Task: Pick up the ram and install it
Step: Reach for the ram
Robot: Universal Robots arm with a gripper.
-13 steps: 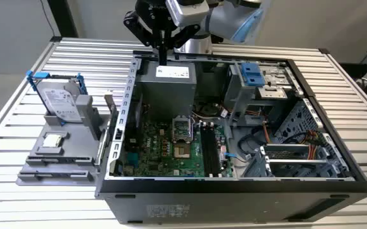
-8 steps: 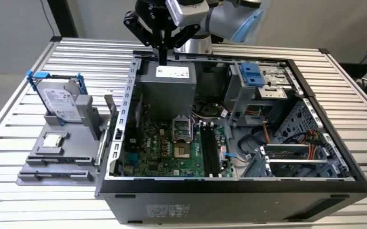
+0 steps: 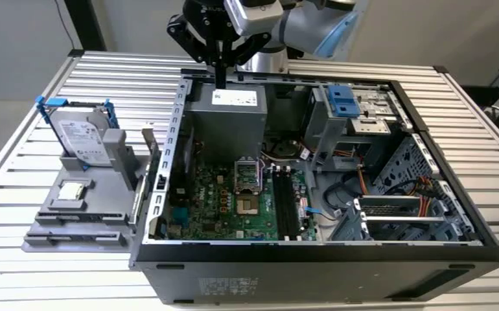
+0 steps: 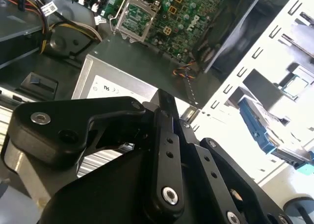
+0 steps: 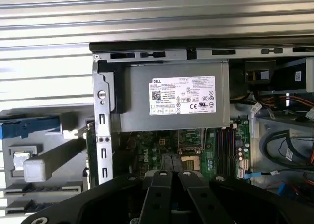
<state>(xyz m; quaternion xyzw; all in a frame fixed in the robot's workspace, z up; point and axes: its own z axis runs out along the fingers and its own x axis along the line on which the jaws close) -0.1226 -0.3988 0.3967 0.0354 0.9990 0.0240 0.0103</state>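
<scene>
Slatted metal table (image 3: 24, 285) carries everything, with a pale wall behind. At the exterior view's left stands a grey fixture (image 3: 76, 220). A silver drive (image 3: 83, 139) in a blue bracket stands upright at its back, and a small square chip (image 3: 72, 190) lies flat just in front of it.

Beside the fixture, in the middle, lies an open case (image 3: 319, 272), its side panel off and its inside facing up. The arm comes in over the far rim. Its gripper (image 3: 221, 63) hangs above the grey power supply (image 3: 228, 120), near that unit's white label. The fingers (image 3: 208, 45) are drawn together on nothing and show as a thin dark strip pointing straight down, its lower end just clear of the power supply's top. In the second wrist view the same pinched fingertips show above the label. In the first wrist view the closed fingers (image 5: 162, 180) frame the power supply from above.

Nearer than the power supply lies the green board (image 3: 223, 201) with its open socket (image 3: 247, 188). Just to the right of the socket run long black slots (image 3: 288, 204), well apart from the fingers.

Further right sit blue latches (image 3: 343, 100), coloured cables (image 3: 396, 188) and a perforated cage (image 3: 405, 214) against the case's right wall.
</scene>
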